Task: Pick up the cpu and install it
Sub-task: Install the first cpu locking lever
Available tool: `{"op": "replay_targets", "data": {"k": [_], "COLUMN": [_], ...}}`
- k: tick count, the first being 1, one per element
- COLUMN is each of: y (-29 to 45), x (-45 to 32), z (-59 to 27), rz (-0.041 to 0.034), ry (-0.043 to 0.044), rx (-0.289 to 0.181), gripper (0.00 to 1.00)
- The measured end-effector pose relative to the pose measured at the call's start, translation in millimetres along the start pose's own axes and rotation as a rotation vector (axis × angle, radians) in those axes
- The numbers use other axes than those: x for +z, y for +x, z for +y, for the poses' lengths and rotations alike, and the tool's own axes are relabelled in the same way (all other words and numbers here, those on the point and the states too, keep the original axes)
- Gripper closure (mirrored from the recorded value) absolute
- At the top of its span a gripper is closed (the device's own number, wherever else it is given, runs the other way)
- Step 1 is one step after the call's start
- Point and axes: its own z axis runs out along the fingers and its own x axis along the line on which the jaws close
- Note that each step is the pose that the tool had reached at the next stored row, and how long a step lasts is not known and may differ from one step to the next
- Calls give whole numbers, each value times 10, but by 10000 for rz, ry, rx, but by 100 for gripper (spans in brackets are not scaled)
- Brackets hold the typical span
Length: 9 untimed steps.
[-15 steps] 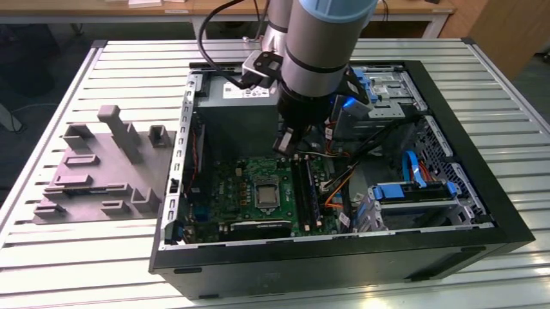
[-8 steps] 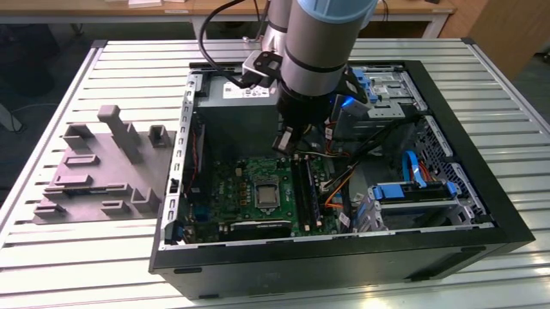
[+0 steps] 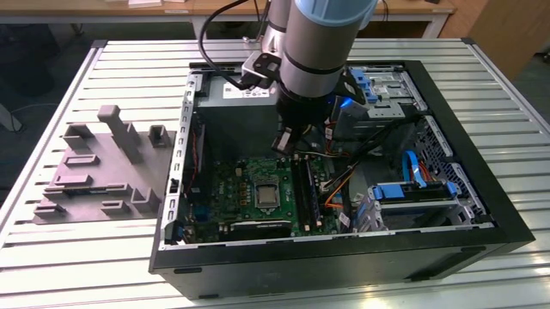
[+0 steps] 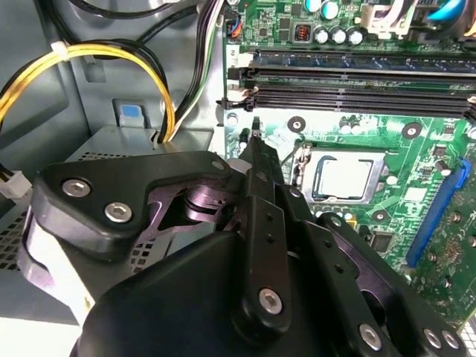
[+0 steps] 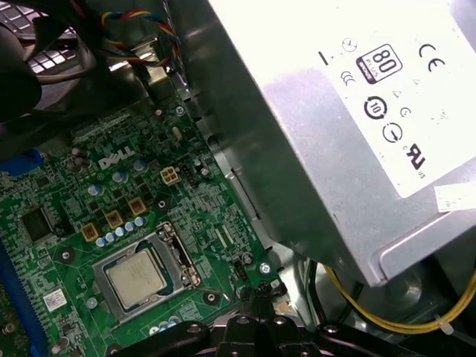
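cpu (image 5: pixel 138 277) in motherboard (image 5: pixel 67 223) socket; gripper (image 4: pixel 255 141) beside

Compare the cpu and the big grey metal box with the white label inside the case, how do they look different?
The cpu is a small flat square lying in the socket on the green motherboard; the grey metal box is a bulky block standing beside that board. The cpu's top is plain pale silver, while the box carries a white label with printed symbols. Both have metal surfaces.
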Motion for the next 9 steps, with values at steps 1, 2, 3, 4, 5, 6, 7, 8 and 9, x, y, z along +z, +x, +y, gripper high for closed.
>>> {"op": "replay_targets", "data": {"k": [1, 2, 3, 4, 5, 6, 7, 8, 9], "y": [4, 7, 10, 12, 13, 15, 16, 18, 20], "x": [1, 2, 4, 5, 5, 4, 4, 4, 4], "z": [7, 13, 18, 21, 21, 22, 22, 23, 23], "rz": [4, 11, 30, 69, 123, 189, 262, 331, 397], "ry": [-1, 1, 8, 25, 52, 87, 124, 161, 195], "rx": [-20, -44, -74, -106, -134, -155, -173, -191, -211], "gripper": [89, 89, 89, 89, 89, 89, 89, 89, 89]}}
